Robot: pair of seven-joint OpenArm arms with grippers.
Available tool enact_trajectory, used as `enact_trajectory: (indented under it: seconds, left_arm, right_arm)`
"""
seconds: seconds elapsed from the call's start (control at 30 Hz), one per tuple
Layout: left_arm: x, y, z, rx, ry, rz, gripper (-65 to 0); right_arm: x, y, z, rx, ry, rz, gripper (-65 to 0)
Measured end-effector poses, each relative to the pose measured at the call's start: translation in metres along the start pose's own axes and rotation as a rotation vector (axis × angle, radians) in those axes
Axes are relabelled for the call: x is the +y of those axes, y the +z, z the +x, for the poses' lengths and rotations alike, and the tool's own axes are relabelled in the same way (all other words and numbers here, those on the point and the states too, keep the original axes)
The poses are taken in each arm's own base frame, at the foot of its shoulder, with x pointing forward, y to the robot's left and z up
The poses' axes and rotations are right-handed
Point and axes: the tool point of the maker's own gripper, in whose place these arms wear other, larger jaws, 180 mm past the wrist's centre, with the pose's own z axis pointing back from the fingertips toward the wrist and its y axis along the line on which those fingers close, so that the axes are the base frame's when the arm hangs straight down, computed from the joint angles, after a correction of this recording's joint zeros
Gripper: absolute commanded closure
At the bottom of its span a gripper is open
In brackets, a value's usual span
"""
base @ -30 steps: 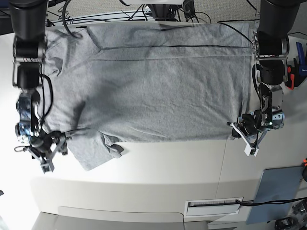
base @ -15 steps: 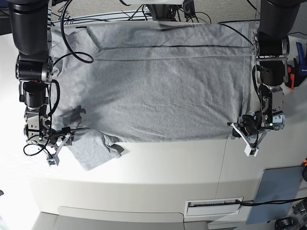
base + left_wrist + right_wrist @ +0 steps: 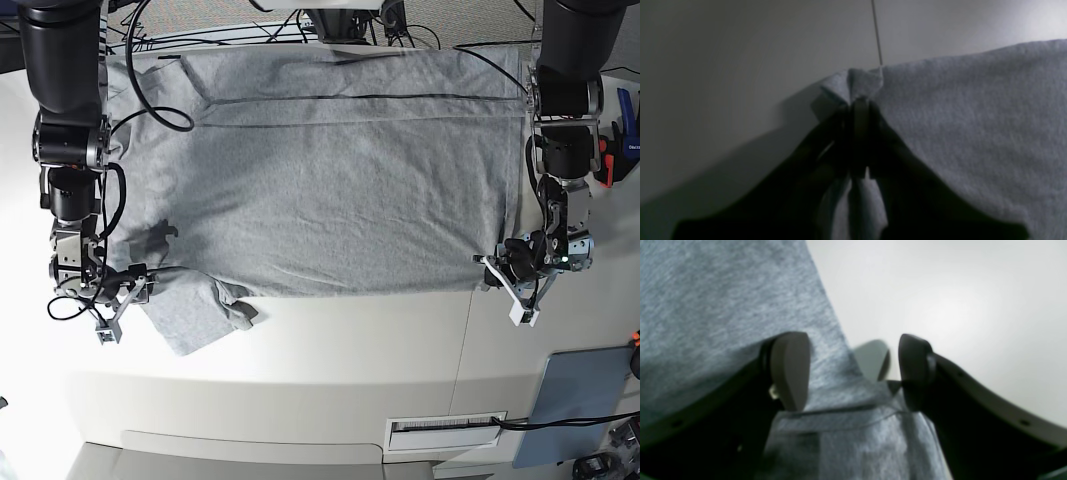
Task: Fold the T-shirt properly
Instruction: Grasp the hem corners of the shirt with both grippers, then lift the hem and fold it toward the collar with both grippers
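table (image 3: pixel 350 350): white, glare | cables (image 3: pixel 330 25): behind | panel (image 3: pixel 580 405): blue-grey, right

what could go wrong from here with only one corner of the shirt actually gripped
1. The right pincer stands open astride the heather-grey cotton T-shirt's sleeve edge; if it lifts before closing, that side stays on the white table and the fold skews.
2. The left pincer is shut on only a small bunched corner, which could slip out under tension.
3. The sleeve near the right pincer lies crumpled; folding now may trap that wrinkle.
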Motion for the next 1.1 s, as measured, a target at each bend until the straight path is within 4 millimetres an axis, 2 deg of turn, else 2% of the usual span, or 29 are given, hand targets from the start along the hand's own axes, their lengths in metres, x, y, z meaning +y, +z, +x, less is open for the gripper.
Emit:
enact_trajectory:
  seconds: [0.3, 0.37, 0.57, 0.77, 0.97, 1.1]
  left_arm:
    - [0.000, 0.000, 0.000, 0.000, 0.000, 0.000, 0.0]
    - [0.000, 0.000, 0.000, 0.000, 0.000, 0.000, 0.0]
    - [0.000, -0.001, 0.005, -0.036, 0.002, 0.000, 0.0]
    - [-0.003, 0.001, 0.012, -0.085, 0.013, -0.011, 0.0]
    - [-0.014, 0.014, 0.048, -0.185, -0.018, -0.034, 0.0]
    - [-0.014, 0.014, 0.046, -0.180, -0.014, -0.033, 0.0]
  right_arm:
    - [0.016, -0.003, -0.007, -0.018, 0.025, 0.071, -8.6]
    - [0.015, -0.003, -0.005, -0.027, 0.062, 0.060, -4.5]
    - [-0.001, -0.004, -0.002, -0.051, 0.050, -0.048, -2.5]
    - [-0.007, -0.002, 0.002, -0.062, 0.061, -0.083, -1.2]
    - [-0.020, 0.015, 0.003, -0.024, 0.151, -0.153, -1.2]
    - [-0.018, 0.030, 0.021, -0.089, 0.197, -0.179, -0.8]
